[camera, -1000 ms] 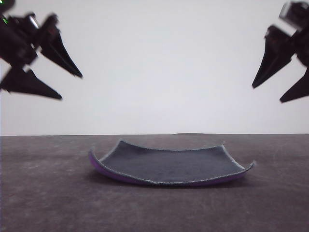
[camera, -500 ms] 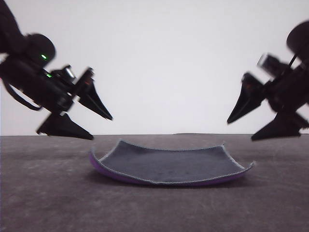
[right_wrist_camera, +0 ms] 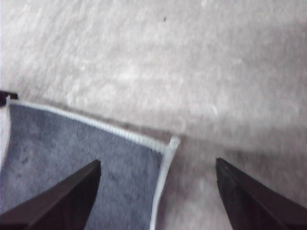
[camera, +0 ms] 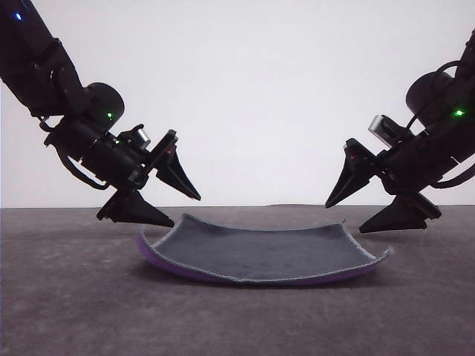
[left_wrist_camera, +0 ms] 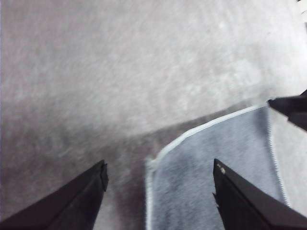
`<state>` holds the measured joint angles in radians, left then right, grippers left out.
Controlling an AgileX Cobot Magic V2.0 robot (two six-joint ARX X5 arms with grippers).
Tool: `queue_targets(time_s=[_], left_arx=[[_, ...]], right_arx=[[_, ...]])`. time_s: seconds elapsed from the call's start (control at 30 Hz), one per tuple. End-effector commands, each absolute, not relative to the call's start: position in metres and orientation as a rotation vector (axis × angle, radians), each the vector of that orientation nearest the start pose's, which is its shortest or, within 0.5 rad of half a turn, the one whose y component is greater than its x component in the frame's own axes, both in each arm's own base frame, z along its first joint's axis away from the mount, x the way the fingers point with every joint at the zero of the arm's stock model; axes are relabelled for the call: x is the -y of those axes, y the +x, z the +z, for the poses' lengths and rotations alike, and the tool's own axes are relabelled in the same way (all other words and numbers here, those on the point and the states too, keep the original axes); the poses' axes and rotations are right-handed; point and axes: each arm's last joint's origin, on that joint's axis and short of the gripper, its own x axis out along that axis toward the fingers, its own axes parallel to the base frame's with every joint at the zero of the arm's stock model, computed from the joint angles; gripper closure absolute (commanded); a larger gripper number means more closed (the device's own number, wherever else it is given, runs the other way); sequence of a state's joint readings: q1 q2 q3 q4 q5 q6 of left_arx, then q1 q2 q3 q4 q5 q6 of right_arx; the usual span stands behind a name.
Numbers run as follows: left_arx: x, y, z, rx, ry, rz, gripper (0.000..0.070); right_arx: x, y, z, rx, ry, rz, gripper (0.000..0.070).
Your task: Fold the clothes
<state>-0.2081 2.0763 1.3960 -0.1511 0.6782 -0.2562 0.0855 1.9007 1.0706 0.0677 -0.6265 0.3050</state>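
Observation:
The clothes point(camera: 260, 254) are one small square cloth lying flat on the table, dark grey face up, purple showing under its left and front edges, corners curled up. My left gripper point(camera: 185, 211) hangs open just above the cloth's far left corner point(left_wrist_camera: 152, 164), which sits between its fingers point(left_wrist_camera: 72, 206). My right gripper point(camera: 344, 215) stands open just above the far right corner point(right_wrist_camera: 172, 142). Nothing is held by either. In the left wrist view the right gripper's fingertips point(left_wrist_camera: 290, 106) show past the cloth.
The grey felt-like table point(camera: 74, 297) stretches around the cloth on every side. A plain white wall point(camera: 260, 89) stands behind it.
Both arms have come down and inward from high at the frame's sides to the cloth's two far corners. The cloth has not moved.

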Motion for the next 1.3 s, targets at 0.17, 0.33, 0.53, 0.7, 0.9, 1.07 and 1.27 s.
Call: queue_targets(time_s=[0.17, 0.33, 0.53, 0.7, 0.9, 1.07, 1.27], left_arx=[[0.117, 0.427, 0.157, -0.939, -0.416, -0.741, 0.0313], [0.126, 0.425, 0.157, -0.940, -0.404, -0.761, 0.0313], [0.130, 0.424, 0.157, -0.940, -0.397, -0.771, 0.0321], [0.130, 0.424, 0.157, -0.944, -0.398, -0.770, 0.0443], [0.130, 0.424, 0.157, -0.933, -0.373, -0.775, 0.0700], [0.129, 0.422, 0.155, -0.966, -0.373, -0.772, 0.0700], [0.119, 0.419, 0.153, -1.024, -0.429, -0.804, 0.0700]], right_arx=[[-0.060, 0.384, 0.145, -0.865, 0.499, 0.576, 0.0220], [-0.070, 0.383, 0.144, -0.865, 0.486, 0.592, 0.0221], [-0.074, 0.383, 0.145, -0.859, 0.481, 0.597, 0.0320], [-0.073, 0.383, 0.145, -0.862, 0.475, 0.585, 0.0435], [-0.073, 0.383, 0.144, -0.864, 0.468, 0.587, 0.0700], [-0.072, 0.381, 0.143, -0.879, 0.456, 0.593, 0.0700], [-0.062, 0.379, 0.142, -0.921, 0.516, 0.681, 0.0700]])
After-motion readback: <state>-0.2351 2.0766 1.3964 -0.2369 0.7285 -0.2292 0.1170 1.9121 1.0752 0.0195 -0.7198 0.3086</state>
